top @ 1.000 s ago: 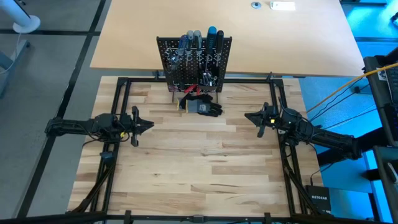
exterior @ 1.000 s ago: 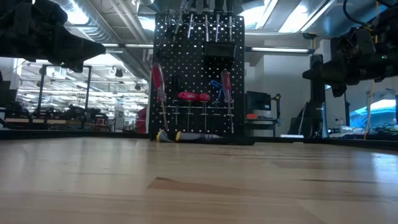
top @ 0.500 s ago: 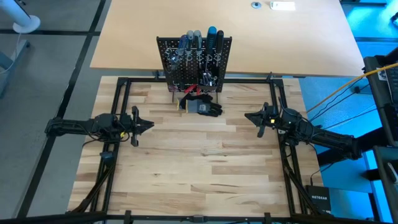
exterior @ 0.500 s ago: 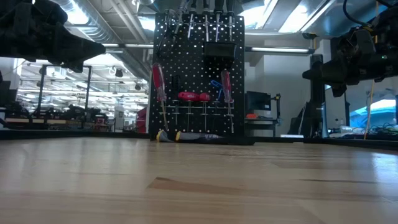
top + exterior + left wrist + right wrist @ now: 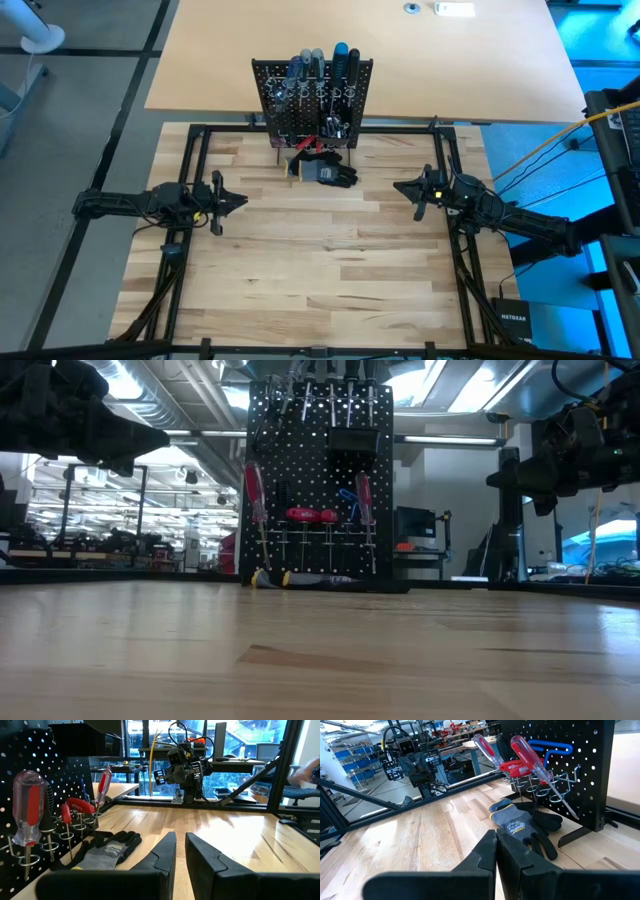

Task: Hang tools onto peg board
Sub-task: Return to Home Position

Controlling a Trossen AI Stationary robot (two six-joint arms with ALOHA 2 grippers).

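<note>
Black perforated metal, the peg board (image 5: 312,100) stands upright at the far edge of the wooden table (image 5: 300,270), beyond both grippers and roughly midway between them. The left gripper (image 5: 243,201) hovers over the table's left side, pointing inward toward the other arm. Its fingers (image 5: 165,851) are drawn almost together with only a thin slit between them, and they hold nothing. The right gripper (image 5: 397,186) hovers over the right side, facing the left one, well apart from it. In the right wrist view its fingers (image 5: 485,851) are pressed together and empty.

Relative to either gripper, the board is off to the side of the fingertips and farther back. Screwdrivers (image 5: 320,65) with black, blue and grey handles sit along its top row. Lower down, red-handled screwdrivers (image 5: 530,755) hang in pale ring holders (image 5: 50,845). A black bin (image 5: 357,438) is fixed high on the panel's face.

A dark grey glove (image 5: 328,173) lies flat on the wood at the foot of the board, between the board and the grippers, touched by neither. No tools are visible on the open wood near either gripper.
</note>
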